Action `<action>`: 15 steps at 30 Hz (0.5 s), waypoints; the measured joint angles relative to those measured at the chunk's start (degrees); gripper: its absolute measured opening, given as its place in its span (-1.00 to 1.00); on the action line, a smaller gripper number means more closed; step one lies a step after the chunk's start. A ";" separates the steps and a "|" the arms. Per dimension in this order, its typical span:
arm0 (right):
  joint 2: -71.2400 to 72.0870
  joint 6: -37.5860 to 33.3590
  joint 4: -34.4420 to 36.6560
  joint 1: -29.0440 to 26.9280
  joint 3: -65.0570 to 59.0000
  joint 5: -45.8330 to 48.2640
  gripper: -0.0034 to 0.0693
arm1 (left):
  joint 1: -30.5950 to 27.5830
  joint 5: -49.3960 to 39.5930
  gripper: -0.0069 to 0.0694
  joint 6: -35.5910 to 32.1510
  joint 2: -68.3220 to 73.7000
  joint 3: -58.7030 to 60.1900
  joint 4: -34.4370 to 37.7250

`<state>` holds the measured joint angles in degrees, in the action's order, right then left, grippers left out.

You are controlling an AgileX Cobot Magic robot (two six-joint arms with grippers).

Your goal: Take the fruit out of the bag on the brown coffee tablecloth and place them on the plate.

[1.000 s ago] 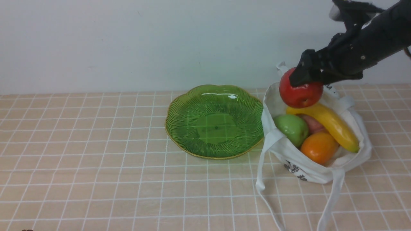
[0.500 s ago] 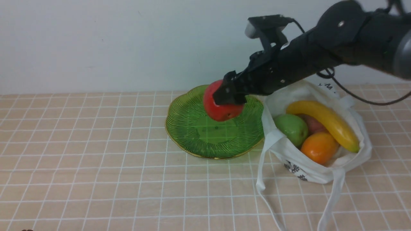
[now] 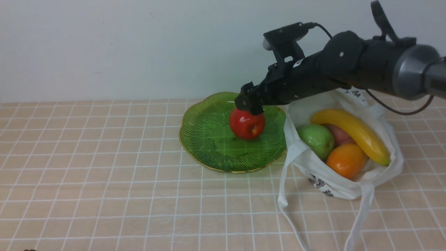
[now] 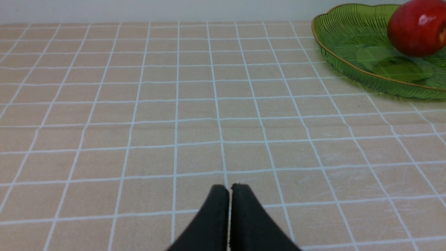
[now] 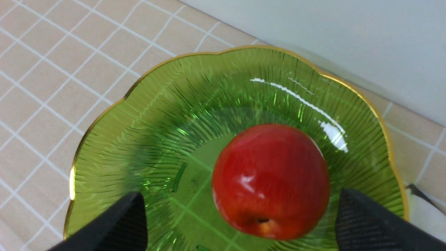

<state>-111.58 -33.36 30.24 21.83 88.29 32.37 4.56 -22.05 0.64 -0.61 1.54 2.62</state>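
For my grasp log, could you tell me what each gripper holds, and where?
Nothing is held: the right gripper is open, clear of the red apple on the plate; the left gripper is shut, empty.

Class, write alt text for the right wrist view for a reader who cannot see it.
A glossy red apple at the centre of a ribbed, gold-rimmed green plate, framed by the right gripper's open black fingers, neither touching it. Tan checked tablecloth lies beyond.
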 joint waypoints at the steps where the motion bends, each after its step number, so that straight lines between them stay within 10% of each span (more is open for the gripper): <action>1: 1.09 0.92 -0.68 -0.35 0.00 0.88 0.90 | 0.00 0.00 -0.84 0.00 0.00 0.00 0.00; 6: 8.32 5.37 -4.52 -2.32 0.00 4.54 0.60 | 0.00 0.00 -0.84 0.00 0.00 0.00 0.00; 15: 35.33 7.90 -9.44 -9.44 0.00 11.64 -0.74 | 0.00 0.00 -0.84 0.00 0.00 0.00 0.00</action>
<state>-76.25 -25.46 20.79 12.40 88.29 44.01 4.56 -22.05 0.64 -0.61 1.54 2.62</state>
